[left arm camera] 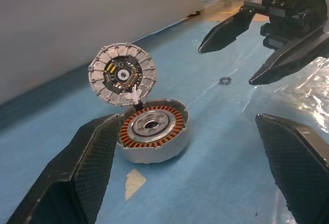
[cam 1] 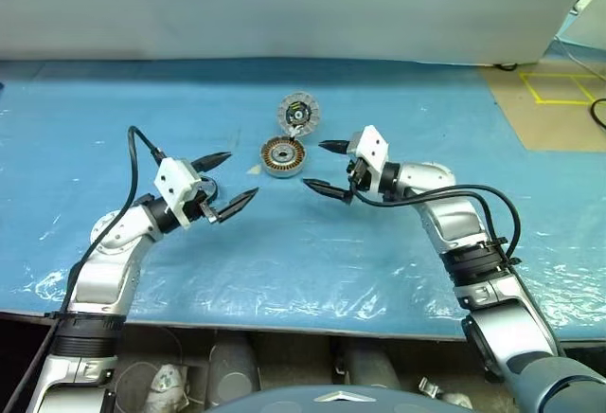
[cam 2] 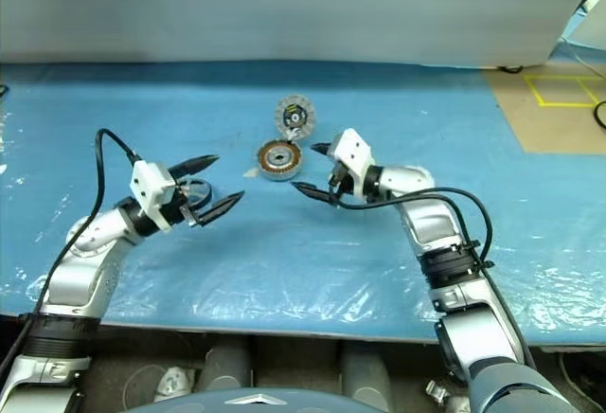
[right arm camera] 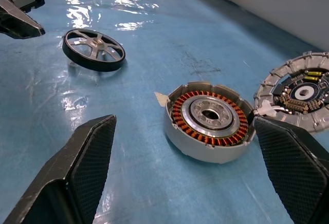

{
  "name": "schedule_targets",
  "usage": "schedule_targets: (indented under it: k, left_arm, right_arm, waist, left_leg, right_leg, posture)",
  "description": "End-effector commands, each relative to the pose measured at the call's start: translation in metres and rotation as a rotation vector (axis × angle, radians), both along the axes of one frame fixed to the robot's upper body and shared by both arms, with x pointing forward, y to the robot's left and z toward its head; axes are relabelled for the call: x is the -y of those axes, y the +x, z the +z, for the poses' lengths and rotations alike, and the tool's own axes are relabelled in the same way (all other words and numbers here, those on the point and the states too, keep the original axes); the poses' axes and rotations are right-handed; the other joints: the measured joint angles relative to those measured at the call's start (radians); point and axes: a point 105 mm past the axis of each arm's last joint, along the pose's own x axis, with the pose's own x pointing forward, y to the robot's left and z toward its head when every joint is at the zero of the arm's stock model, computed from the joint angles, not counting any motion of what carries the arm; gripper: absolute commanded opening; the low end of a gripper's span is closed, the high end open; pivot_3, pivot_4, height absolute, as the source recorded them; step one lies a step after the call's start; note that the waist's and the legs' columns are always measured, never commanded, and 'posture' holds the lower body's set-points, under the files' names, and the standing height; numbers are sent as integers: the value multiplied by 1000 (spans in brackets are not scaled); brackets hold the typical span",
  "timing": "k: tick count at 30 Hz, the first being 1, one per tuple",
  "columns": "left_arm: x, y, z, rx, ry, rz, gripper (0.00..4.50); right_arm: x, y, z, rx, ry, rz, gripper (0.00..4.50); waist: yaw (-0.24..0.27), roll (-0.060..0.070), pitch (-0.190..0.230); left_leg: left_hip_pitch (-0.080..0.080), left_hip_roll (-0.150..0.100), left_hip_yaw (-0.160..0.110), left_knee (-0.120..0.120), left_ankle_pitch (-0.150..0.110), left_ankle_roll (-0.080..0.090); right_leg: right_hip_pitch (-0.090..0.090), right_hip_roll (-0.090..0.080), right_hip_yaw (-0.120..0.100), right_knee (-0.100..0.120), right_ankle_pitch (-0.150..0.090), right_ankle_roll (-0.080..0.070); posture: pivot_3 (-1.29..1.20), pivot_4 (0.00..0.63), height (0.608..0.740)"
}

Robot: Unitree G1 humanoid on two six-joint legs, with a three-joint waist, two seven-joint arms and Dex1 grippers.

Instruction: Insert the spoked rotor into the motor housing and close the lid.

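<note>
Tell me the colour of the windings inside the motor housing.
Copper-orange, ringing the silver centre of the motor housing; clearest in the right wrist view.

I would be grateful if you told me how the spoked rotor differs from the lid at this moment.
The spoked rotor is a thin dark ring with slim spokes, see-through; the lid is a solid grey-white disc with a ribbed rim and black centre. The rotor lies loose on the blue mat, apart from the motor housing; the lid is joined to the housing's edge and stands swung open. Both are round and about as wide as the housing.
</note>
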Motion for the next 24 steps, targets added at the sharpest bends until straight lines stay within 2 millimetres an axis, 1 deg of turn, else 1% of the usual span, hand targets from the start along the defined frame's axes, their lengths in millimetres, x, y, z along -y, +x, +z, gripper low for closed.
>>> schedule_targets:
  k: [1,6,10,12,15,20,24]
  left_arm:
    - [-4,-7,12,41,-6,15,4443]
    - [-5,-16,6,17,-2,28,4443]
    - [-4,-20,5,7,-5,32,4443]
    - [-3,-20,5,5,-5,34,4443]
    - [-3,-21,5,4,-5,39,4443]
    - [-5,-21,4,1,-3,49,4443]
    - [-3,-21,3,-1,-4,47,4443]
  right_arm:
    - [-12,-1,12,42,3,64,4500]
    - [-25,5,12,57,-43,109,4500]
    - [-41,16,8,82,-175,157,4500]
    - [-46,19,7,91,-216,177,4500]
    - [-51,22,5,106,-326,241,4500]
    - [-61,31,20,164,-461,310,4500]
    - [-66,36,23,207,-577,350,4500]
  waist:
    - [0,0,0]
    - [-7,0,0]
    - [-19,0,0]
    - [-20,0,0]
    - [-21,0,0]
    - [-22,0,0]
    - [-22,0,0]
  left_leg:
    - [0,0,0,0,0,0]
    - [0,1,0,0,0,0]
    - [0,0,0,0,0,0]
    - [0,1,0,1,0,0]
    - [-1,1,0,1,0,0]
    - [-3,1,0,1,0,0]
    - [-3,2,0,1,0,1]
  right_leg:
    - [0,0,0,0,0,0]
    - [-1,0,0,0,0,0]
    - [-1,0,-1,1,0,0]
    - [-1,0,-1,2,0,-1]
    - [-1,0,-1,2,0,-1]
    - [-3,0,-1,2,-1,-2]
    - [-3,0,-2,3,-1,-3]
  posture:
    - [0,150,740]
    - [0,150,740]
    - [0,150,740]
    - [0,150,740]
    - [0,150,740]
    - [0,150,740]
    - [0,150,740]
